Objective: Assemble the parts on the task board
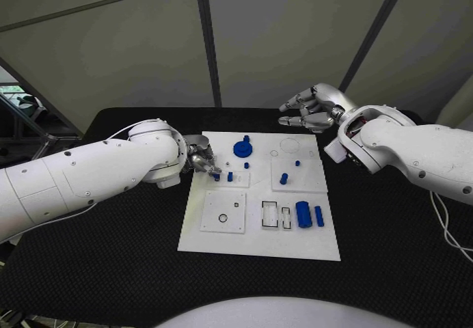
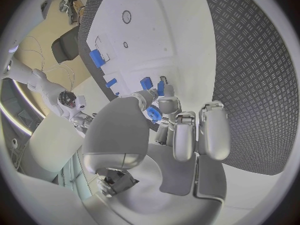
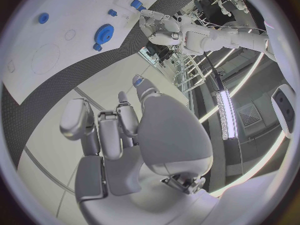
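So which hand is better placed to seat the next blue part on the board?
Left. The left hand is already down at the task board's edge, its fingers on a small blue part. The right hand hovers past the far edge, holding nothing.

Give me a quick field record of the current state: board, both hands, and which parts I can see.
board: white task board in the middle of the black table
left hand: left hand at the board's left edge, pinching a small blue part in its fingertips
right hand: right hand raised beyond the board's far edge, fingers curled, holding nothing
gear: blue gear on the board's far half
near parts: two blue blocks beside the rectangular slots
other parts: small blue pegs mid-board
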Controlling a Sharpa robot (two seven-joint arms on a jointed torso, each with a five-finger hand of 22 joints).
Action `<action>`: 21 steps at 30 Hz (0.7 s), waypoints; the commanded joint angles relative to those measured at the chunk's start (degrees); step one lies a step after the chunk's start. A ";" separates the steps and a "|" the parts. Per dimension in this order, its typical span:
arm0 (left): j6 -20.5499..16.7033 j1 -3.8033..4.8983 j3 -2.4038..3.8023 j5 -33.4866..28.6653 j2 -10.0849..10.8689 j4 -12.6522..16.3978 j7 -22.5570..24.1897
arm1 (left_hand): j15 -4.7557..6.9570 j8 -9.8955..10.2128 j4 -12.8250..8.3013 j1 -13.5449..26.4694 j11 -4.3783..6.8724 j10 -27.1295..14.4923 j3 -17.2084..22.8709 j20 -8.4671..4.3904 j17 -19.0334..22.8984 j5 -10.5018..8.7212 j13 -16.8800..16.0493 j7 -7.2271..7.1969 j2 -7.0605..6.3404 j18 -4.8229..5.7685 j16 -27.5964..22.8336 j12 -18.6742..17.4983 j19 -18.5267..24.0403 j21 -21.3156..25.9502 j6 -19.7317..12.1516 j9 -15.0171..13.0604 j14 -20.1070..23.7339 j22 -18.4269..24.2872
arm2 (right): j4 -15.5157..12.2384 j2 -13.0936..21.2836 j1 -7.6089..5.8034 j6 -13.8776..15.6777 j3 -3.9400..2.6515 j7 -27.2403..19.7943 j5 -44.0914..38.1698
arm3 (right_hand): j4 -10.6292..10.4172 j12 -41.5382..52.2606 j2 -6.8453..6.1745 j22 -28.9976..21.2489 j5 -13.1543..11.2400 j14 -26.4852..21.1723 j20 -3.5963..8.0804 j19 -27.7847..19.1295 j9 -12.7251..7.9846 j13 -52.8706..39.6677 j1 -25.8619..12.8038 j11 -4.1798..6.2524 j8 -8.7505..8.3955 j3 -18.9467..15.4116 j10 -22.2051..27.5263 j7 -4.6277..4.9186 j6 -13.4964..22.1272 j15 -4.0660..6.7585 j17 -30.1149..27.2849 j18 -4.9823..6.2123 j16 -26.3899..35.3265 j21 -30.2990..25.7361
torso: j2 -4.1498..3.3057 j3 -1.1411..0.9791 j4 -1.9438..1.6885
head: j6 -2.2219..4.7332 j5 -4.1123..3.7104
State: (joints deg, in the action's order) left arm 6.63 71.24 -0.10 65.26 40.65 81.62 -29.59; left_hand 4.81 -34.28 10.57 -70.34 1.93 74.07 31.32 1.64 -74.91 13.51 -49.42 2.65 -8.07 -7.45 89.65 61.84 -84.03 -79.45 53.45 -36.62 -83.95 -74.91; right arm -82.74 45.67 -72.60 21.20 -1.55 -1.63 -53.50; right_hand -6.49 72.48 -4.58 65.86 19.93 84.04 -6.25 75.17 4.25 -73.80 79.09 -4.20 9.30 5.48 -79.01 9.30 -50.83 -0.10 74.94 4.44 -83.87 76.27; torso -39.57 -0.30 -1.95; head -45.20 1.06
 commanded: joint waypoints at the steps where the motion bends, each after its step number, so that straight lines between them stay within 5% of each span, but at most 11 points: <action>1: 1.26 0.02 -0.03 1.07 -0.23 -0.04 -0.28 | 0.28 -0.18 -7.61 0.49 -0.04 0.36 8.05 -0.46 -14.83 0.34 0.05 -0.31 0.12 4.79 0.13 -0.23 -2.22 -0.27 0.04 -0.07 -5.97 -5.23 | -0.02 -0.06 -0.09 -0.35 -0.03 -0.34 -0.18 | -0.22 -0.21 0.42 0.01 0.22 3.49 0.24 0.01 -0.09 0.02 -0.19 0.15 0.35 0.17 0.07 -0.07 0.09 0.36 4.38 0.65 0.23 -0.34 | 0.02 0.00 0.00 | -0.02 0.06; 21: 3.25 -0.08 -0.77 1.63 -0.66 -0.41 -0.34 | 0.29 -0.23 -7.71 0.60 -0.03 0.37 8.14 -0.46 -14.83 0.53 0.16 -0.32 0.03 4.82 0.13 -0.31 -2.26 -0.37 0.05 -0.11 -5.97 -5.34 | -0.09 -0.01 -0.09 -0.50 -0.03 -0.37 -0.18 | -0.22 -0.21 0.42 0.01 0.22 3.49 0.24 0.01 -0.09 0.02 -0.19 0.15 0.35 0.17 0.07 -0.07 0.09 0.36 4.38 0.65 0.23 -0.34 | -0.02 -0.01 0.01 | 0.04 0.04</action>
State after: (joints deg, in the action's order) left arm 8.06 71.27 -0.73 66.43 40.12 81.13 -29.68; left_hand 4.80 -34.24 10.02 -70.10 1.91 74.07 31.88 1.64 -74.91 13.75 -49.22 2.66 -8.30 -7.45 89.65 61.84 -84.03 -79.44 53.44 -36.75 -83.95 -74.91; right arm -82.75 45.69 -72.60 21.08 -1.55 -1.63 -53.54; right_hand -6.49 72.48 -4.58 65.86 19.93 84.04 -6.25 75.17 4.25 -73.81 79.09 -4.20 9.30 5.48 -79.01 9.30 -50.83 -0.10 74.93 4.44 -83.87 76.27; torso -39.55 -0.29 -1.94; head -45.15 1.09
